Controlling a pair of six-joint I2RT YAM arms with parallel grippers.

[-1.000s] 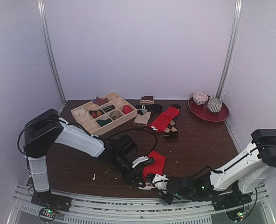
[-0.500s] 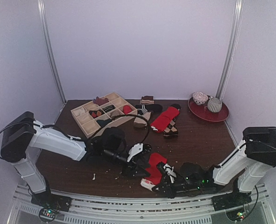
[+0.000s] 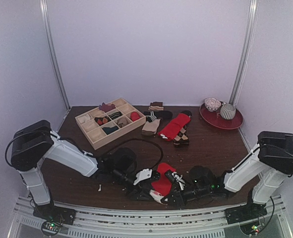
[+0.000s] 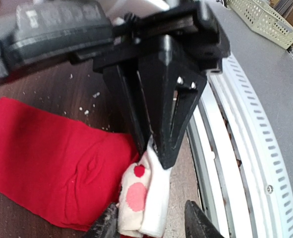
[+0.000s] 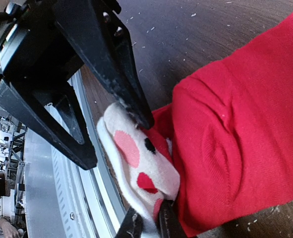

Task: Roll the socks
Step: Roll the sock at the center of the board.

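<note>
Socks are sitting well apart: the red sock (image 3: 161, 182) is lying at the near edge of the worktop (image 3: 210, 148), between my two arms. The cream sock (image 3: 150, 127) is resting far back near the divider tray (image 3: 89, 133), among other socks I am leaving alone.

I am working the red one. Its white spotted end (image 5: 136, 158) is pointing at the front rail (image 4: 225, 148), and its red body is stretching away toward the back of the worktop. So the long axis is running near-to-far, leaning slightly right in the top view.

Both pincers are meeting at that near end, so neither arm is nearer. The right pincer (image 5: 147, 224) is reaching in from the right with its jaws together, clamping the edge of the white end. The left pincer (image 4: 151, 220) is reaching in from the left with its jaws apart, straddling the same white end, one finger on each side. I am not seeing it gripping anything.

The red body is lying mostly flat, so I am judging the roll as barely begun. I am thinking the left pincer needs to close beside the right one. Then both could turn the end over, away from the rail and along that axis. I am watching for the two sets of fingers crowding each other.
</note>
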